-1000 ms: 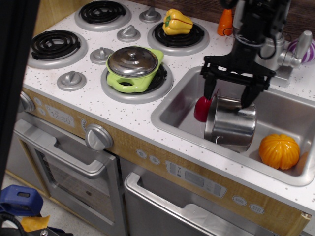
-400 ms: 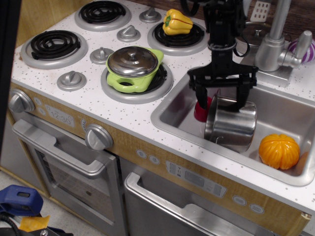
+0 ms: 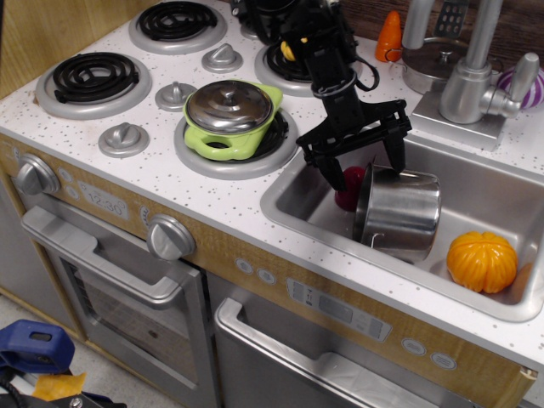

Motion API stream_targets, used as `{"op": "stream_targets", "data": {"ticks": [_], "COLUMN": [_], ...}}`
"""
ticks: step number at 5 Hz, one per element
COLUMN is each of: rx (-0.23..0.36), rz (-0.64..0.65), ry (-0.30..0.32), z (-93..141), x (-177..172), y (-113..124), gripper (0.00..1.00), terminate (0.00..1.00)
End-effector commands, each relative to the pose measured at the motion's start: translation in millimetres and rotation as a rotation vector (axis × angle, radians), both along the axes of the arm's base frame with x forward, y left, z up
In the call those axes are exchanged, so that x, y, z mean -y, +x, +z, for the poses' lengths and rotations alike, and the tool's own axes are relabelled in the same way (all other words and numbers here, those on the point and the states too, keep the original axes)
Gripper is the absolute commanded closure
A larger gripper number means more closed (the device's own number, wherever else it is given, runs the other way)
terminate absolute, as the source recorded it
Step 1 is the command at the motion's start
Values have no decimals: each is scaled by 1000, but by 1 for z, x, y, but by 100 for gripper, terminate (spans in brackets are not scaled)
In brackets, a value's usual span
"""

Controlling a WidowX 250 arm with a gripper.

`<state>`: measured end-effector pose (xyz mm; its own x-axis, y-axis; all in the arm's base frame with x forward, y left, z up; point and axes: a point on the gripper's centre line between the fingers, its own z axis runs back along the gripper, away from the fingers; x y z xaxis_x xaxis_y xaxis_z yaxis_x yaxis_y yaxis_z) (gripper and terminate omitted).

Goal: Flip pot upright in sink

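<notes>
The sink (image 3: 293, 200) holds an orange pumpkin (image 3: 482, 261) at its right end, with the pot (image 3: 397, 212) lying tilted beside it. Behind the pot's left rim sits a red object (image 3: 348, 189). Above, the gripper (image 3: 364, 163) hangs spread, grasping nothing.

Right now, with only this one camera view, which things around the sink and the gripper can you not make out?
- The red object behind the pot: mostly hidden by the pot and the gripper; cannot be identified.
- Pot opening: faces left; inside unseen.
- Yellow pepper on the back burner: nearly covered by the arm.
- Sink right end: cut off by the image edge.
- Purple item behind the faucet: partly hidden, cropped.
</notes>
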<state>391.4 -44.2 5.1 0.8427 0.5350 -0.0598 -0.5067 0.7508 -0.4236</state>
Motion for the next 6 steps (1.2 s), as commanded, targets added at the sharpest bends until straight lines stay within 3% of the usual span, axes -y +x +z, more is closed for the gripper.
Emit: {"op": "stream_targets", "data": {"ticks": [1, 3, 4, 5, 6], "rx": [57, 125, 134, 183, 225], "rz": [24, 42, 43, 58, 21], "ry": [-106, -163, -163, -39, 179], "z": [8, -3, 2, 9, 15], "x": [9, 28, 34, 48, 62], "y": [7, 7, 11, 15, 17], "gripper": [0, 0, 100, 100, 100], "terminate": [0, 0, 0, 0, 0]}}
